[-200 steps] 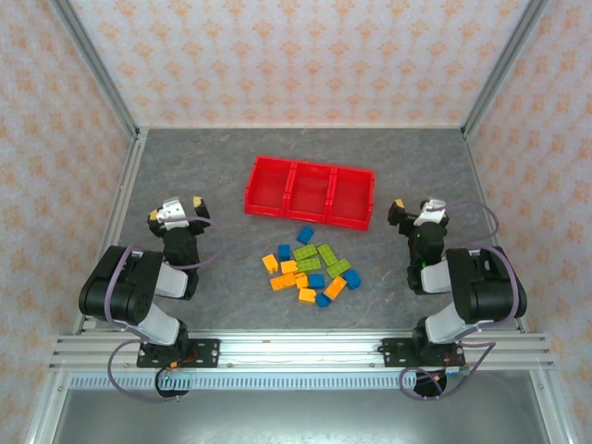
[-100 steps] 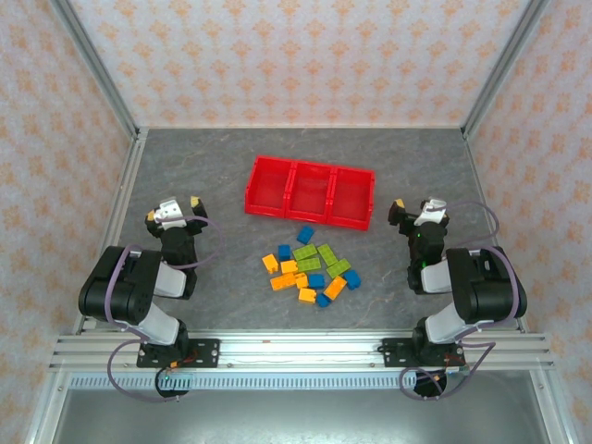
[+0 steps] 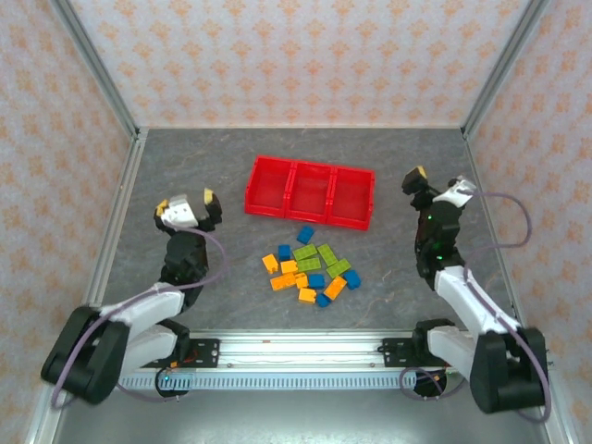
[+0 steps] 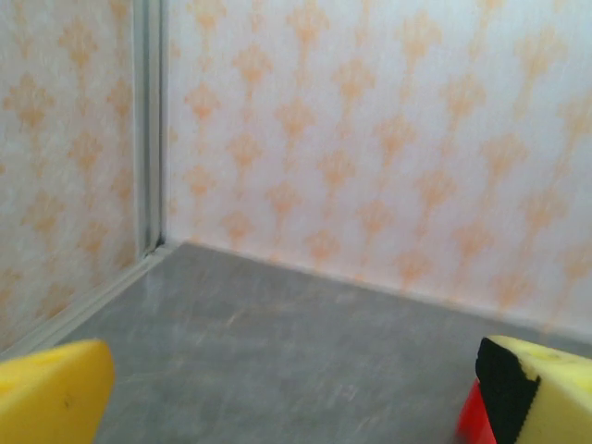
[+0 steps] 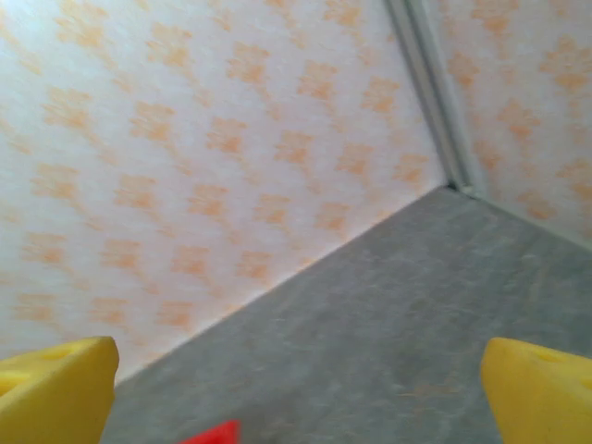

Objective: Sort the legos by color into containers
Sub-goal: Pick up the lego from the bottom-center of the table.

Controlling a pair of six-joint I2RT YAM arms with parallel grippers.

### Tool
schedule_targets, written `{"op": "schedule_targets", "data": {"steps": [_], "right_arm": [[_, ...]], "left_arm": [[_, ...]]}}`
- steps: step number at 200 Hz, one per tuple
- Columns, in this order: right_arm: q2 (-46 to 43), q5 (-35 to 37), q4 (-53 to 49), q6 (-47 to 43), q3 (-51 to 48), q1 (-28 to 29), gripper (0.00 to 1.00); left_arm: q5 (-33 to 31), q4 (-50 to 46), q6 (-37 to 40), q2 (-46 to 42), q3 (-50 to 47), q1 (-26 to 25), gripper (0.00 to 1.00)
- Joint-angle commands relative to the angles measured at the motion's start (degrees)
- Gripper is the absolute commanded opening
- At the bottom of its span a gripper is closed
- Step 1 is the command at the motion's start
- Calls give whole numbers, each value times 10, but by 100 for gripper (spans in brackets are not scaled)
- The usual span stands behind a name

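The legos [image 3: 310, 270] lie in a loose pile of orange-yellow, lime green and blue bricks on the grey table, just in front of the containers [image 3: 311, 190]. These are three joined red bins, all empty. My left gripper [image 3: 185, 203] hovers left of the pile, open with nothing between its yellow fingertips [image 4: 46, 393]. My right gripper [image 3: 442, 183] hangs to the right of the bins, also open and empty. A red corner of the containers [image 5: 213, 433] peeks in low in the right wrist view, and a red edge of the containers [image 4: 470, 418] shows beside my left gripper's right fingertip.
Patterned walls with aluminium posts [image 3: 100, 69] enclose the grey table [image 3: 203, 157] on three sides. A metal rail [image 3: 296, 350] carrying both arm bases runs along the near edge.
Both arms have unfolded and lifted. The left gripper has shifted slightly right and forward; the right gripper has moved farther from the base, toward the back right. The legos have not moved.
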Motion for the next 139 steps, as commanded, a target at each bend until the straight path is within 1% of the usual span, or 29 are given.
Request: {"op": "schedule_targets", "data": {"steps": [1,16,30,46,61,79,95,108,121,139], "right_arm": [[-33,-104,-238,92,31,1,100],[-52,-155,-327,118,61,1,98],[-58,-207,-408,135,87,4,96],[-53,-271,-482,137,101,27,94],[-49,-304,-543,136,101,61,91],[-58,-277,-599,141,96,133,90],[-62,-230,-641,164,90,201,89],[-54,-202,-656,178,83,252,89],[-34,-174,-666,195,75,295,90],[6,-155,-675,209,70,336,90]], "left_arm": [[7,-350,-146,-80,108,-3,99],[81,-459,-197,-119,149,-3,99],[150,-579,-233,-131,203,-3,99],[221,-694,-243,-129,246,-3,99],[260,-781,-247,-134,271,-3,99],[296,-849,-235,-152,279,-3,99],[343,-876,-210,-177,273,-3,99],[358,-871,-211,-204,253,-3,99],[359,-862,-214,-228,246,-3,99],[353,-845,-215,-262,237,-3,99]]}}
